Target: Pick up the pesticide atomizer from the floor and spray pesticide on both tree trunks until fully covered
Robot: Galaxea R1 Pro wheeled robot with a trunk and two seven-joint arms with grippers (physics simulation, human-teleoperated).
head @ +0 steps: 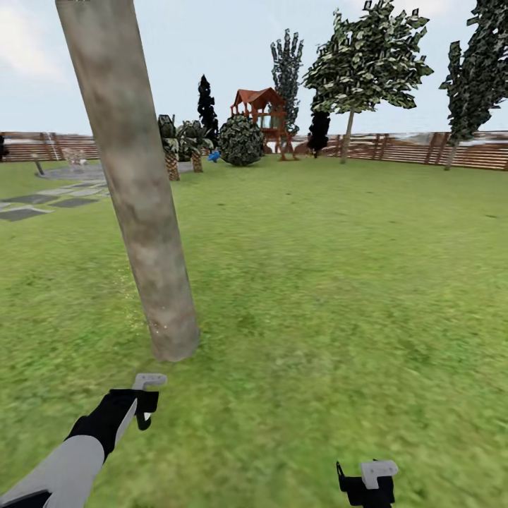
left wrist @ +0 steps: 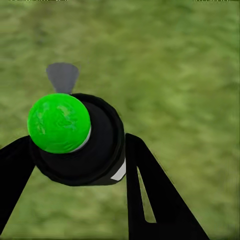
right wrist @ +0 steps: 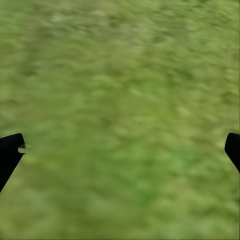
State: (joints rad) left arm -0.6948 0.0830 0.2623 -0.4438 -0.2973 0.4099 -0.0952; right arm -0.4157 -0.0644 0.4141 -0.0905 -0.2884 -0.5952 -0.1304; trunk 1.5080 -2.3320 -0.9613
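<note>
Lawn (head: pixel 339 296) lies open right of tree trunk (head: pixel 137 183).

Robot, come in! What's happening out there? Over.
Left gripper shut on atomizer. Right gripper open, empty. Tree trunk close ahead-left. Nothing blocking.

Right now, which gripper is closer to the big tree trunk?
Left. The left gripper sits just short of the trunk's base, holding the sprayer. The right gripper hangs open, well off to the trunk's right over grass.
</note>
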